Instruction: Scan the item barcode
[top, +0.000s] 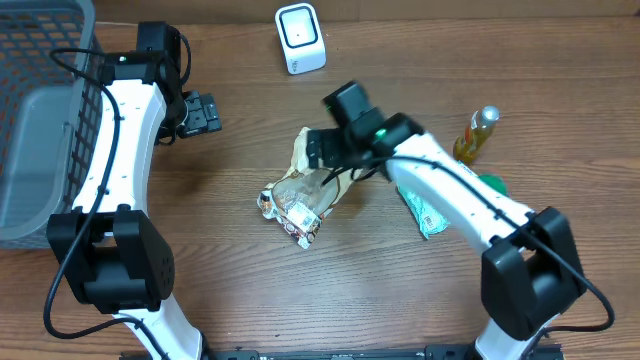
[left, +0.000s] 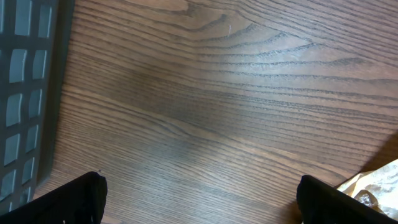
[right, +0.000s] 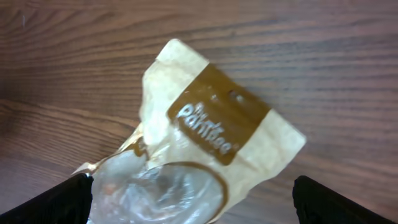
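Note:
The item is a crumpled tan snack bag (top: 296, 195) with a brown label, lying on the wooden table at the centre. In the right wrist view the bag (right: 211, 127) fills the middle, and its clear window end lies between my spread fingers. My right gripper (top: 314, 150) hovers over the bag's far end, open and gripping nothing; in the right wrist view the gripper (right: 199, 205) shows both dark fingertips wide apart. The white barcode scanner (top: 300, 38) stands at the back centre. My left gripper (top: 205, 112) is open over bare wood; its own view (left: 202, 202) shows nothing between the fingers.
A grey mesh basket (top: 40, 110) occupies the far left; its wall (left: 25, 93) shows in the left wrist view. A bottle of amber liquid (top: 478, 135) and a green packet (top: 425, 212) lie on the right, behind my right arm. A corner of the bag (left: 379, 183) also shows in the left wrist view.

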